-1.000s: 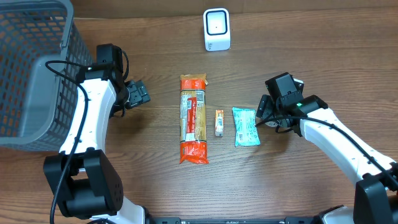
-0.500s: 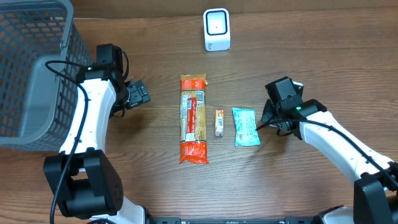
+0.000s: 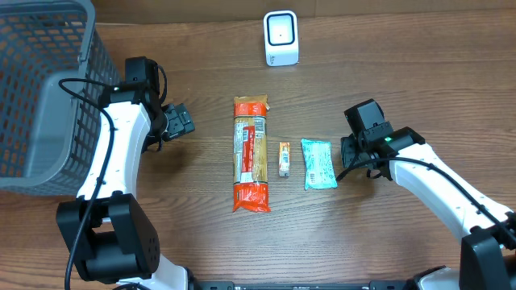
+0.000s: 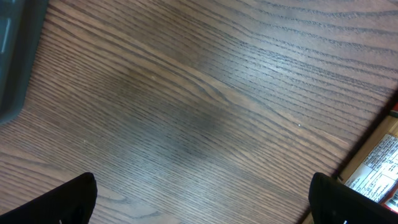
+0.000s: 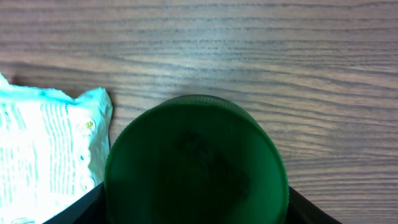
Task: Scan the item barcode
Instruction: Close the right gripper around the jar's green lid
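One green container [image 5: 196, 162] is sitting pinched in the right gripper [image 5: 194, 210], left gripper [image 4: 208, 200] gaping idle, probably awaiting lifting toward the upper-centre scanner [image 3: 280, 38].

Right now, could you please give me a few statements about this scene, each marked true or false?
1. The left gripper is open, with only bare table between its fingers. True.
2. The pasta packet lies inside the basket. False: it lies flat on the table, to the right of the basket and outside it.
3. A green round item sits between the fingers of the right gripper. True.
4. The teal packet rests on top of the white scanner. False: it lies on the table beside the small orange item, and the scanner stands apart near the far edge.
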